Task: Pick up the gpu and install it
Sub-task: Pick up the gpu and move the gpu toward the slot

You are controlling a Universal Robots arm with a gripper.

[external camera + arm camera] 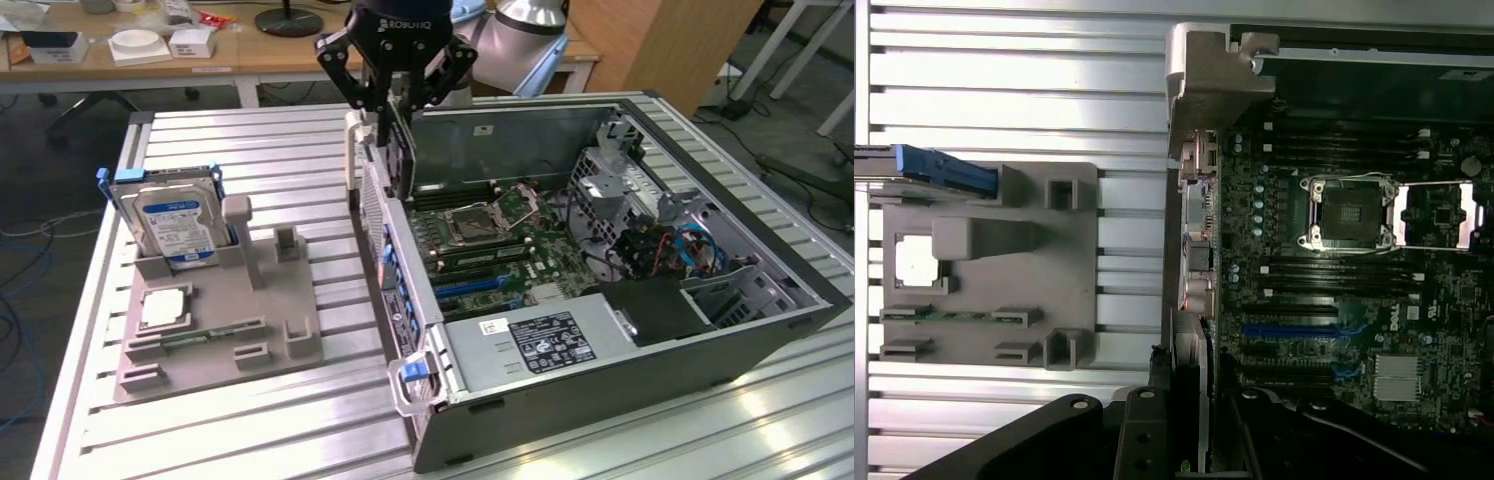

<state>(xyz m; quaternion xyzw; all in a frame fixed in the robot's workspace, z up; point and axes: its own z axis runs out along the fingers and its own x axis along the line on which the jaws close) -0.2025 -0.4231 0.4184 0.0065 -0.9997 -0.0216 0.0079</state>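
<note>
My gripper [391, 103] is shut on the gpu [398, 160], a thin black card that hangs upright, edge-down, from the fingers. The card sits above the rear wall of the open computer case [747, 330], just over the motherboard [534, 240]. In the wrist view the gpu [1192, 370] appears edge-on with its pale bracket, running out from my gripper [1189, 445] along the case's rear wall. The blue expansion slot [1289, 330] lies well below the card's lower edge, and I see the slot [467, 285] in the exterior view too.
On the exterior view's left a grey fixture tray [267, 320] holds a silver hard drive [174, 225] with a blue label, a square chip [163, 308] and a green memory stick [200, 335]. The case holds a power supply [547, 340] and cables [667, 250].
</note>
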